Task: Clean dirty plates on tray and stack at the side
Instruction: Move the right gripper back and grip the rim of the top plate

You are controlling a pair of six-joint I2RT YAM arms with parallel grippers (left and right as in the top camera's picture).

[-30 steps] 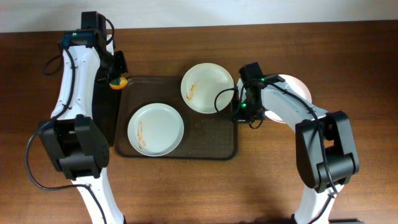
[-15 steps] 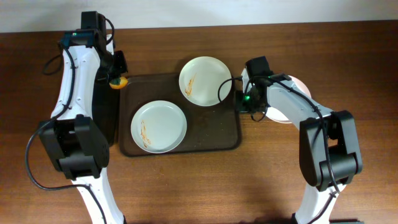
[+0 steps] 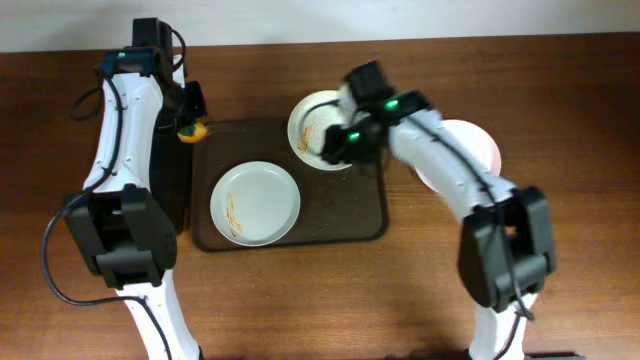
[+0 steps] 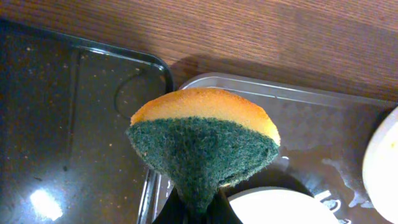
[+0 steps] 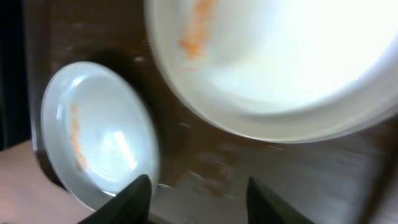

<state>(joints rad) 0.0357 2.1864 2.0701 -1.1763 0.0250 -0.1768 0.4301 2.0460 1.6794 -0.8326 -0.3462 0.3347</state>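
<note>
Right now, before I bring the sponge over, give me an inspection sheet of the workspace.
Surface: brown wooden table.
Job's things: tray holds two plates, both streaked orange, the near plate and the far plate. A third plate sits on the table right of the tray, partly hidden by the right arm, and looks pale pink.
Clutter: narrow black tray beside the brown one; sponge.
Grippers: left gripper shut on the sponge, above where the two trays meet; right gripper open, nothing between its fingers, above the tray by the far plate.
Cables: black cable looping beside the left arm.
Surroundings: pale wall strip beyond the table; nothing else seen.
</note>
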